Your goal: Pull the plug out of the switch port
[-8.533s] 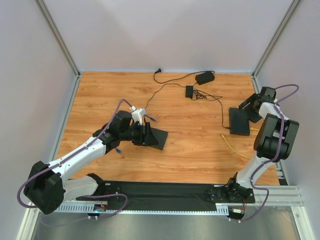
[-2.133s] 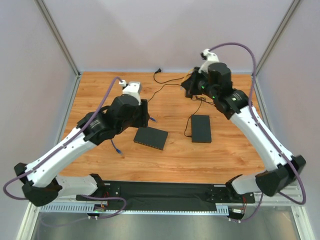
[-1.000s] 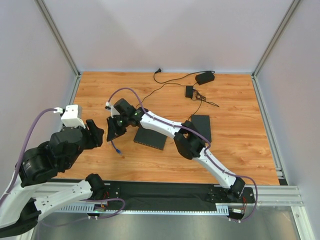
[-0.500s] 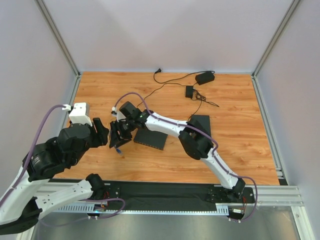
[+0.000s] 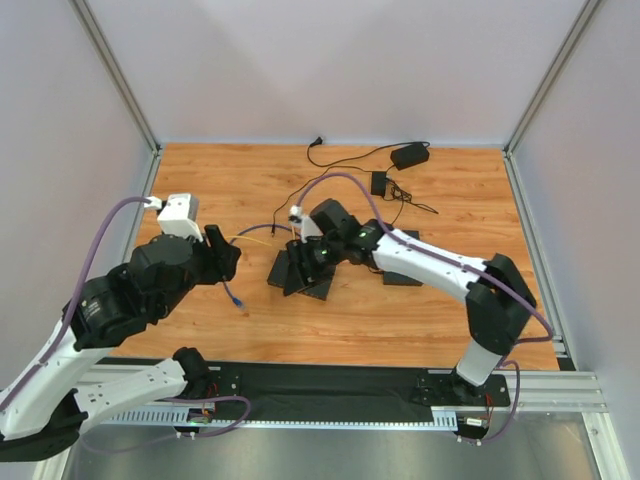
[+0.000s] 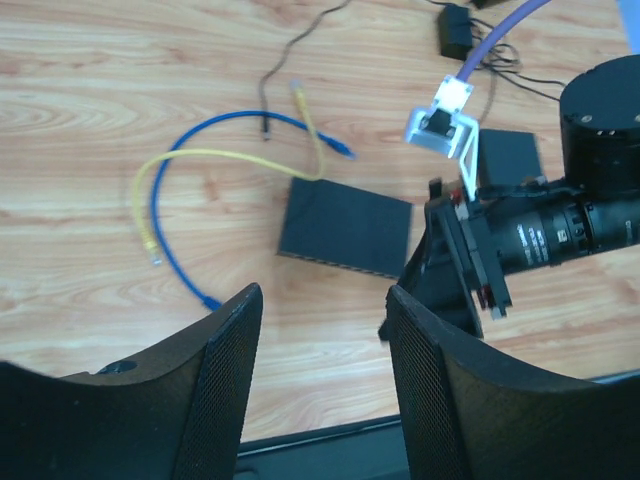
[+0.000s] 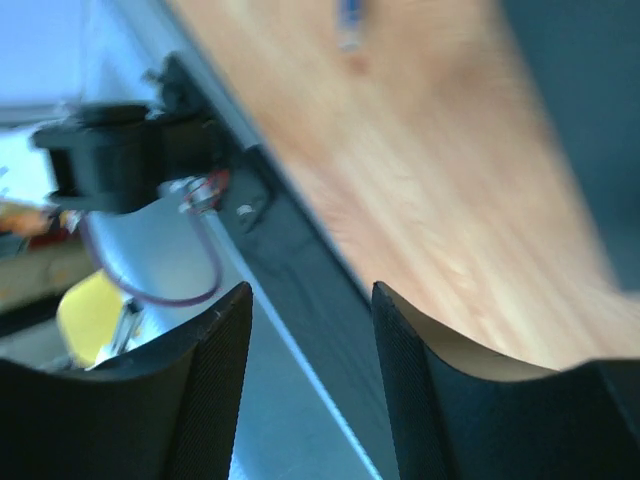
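The switch (image 6: 345, 228) is a flat black box on the wooden table; in the top view the switch (image 5: 322, 283) is partly under my right gripper (image 5: 296, 272). That gripper (image 7: 310, 290) is open and holds nothing. A blue cable (image 6: 165, 235) lies left of the switch, its plug (image 6: 208, 300) on the wood apart from the switch. A yellow cable (image 6: 215, 157) loops beside it and touches the switch's far edge. My left gripper (image 6: 322, 295) hangs open and empty, high above the table's left; in the top view this gripper (image 5: 225, 256) is left of the switch.
A squarer black slab (image 5: 403, 276) lies right of the switch, half under the right forearm. A power adapter (image 5: 408, 155) and a small black box (image 5: 380, 183) with thin black leads sit at the back. A black mat (image 5: 330, 385) runs along the near edge.
The right arm has swung right, from beside the blue plug to over the switch, and its jaws have opened. The left arm has lifted slightly toward the switch.
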